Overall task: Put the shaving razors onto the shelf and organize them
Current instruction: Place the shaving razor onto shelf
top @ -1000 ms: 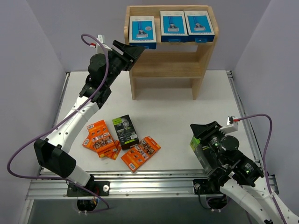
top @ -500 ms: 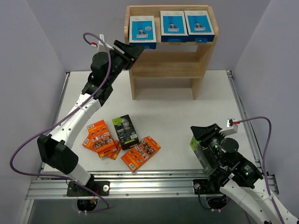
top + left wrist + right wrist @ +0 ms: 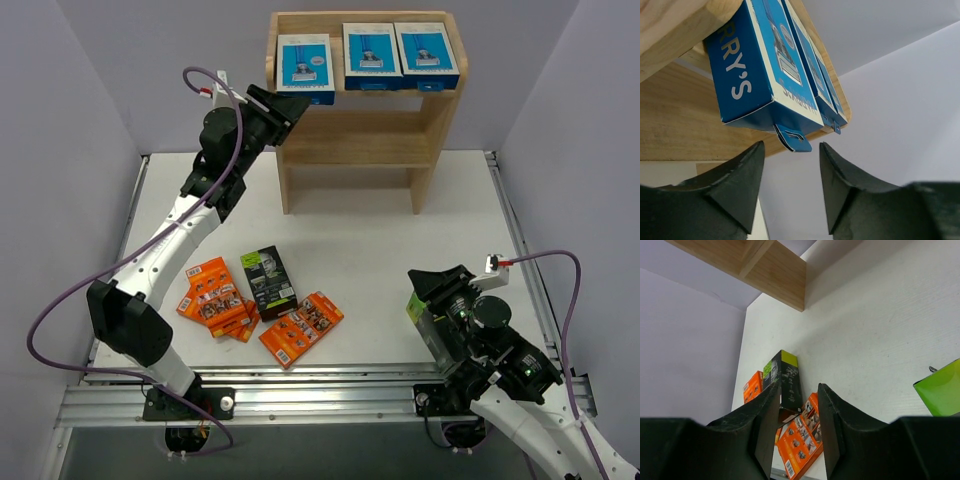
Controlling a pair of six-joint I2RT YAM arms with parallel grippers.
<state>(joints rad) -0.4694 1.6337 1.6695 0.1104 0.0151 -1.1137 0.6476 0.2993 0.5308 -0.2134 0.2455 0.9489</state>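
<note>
The wooden shelf (image 3: 360, 135) stands at the back with three blue-and-white razor boxes (image 3: 372, 52) on its top tier. My left gripper (image 3: 289, 108) is open just below the leftmost blue box (image 3: 760, 65), whose hang tab sits above the gap between my fingers (image 3: 742, 185); nothing is held. On the table lie a black-and-lime box (image 3: 268, 281) and several orange packs (image 3: 213, 295). My right gripper (image 3: 425, 283) is open and empty at the front right. A lime-green box (image 3: 417, 308) lies beside it, mostly hidden by the arm.
Purple walls close in the table on the left, back and right. The shelf's middle tier (image 3: 350, 150) and bottom space show nothing on them. A metal rail (image 3: 300, 395) runs along the near edge by the arm bases.
My left arm has edged up and right toward the shelf's left end, and its jaws have narrowed a little. The right arm has barely moved.
</note>
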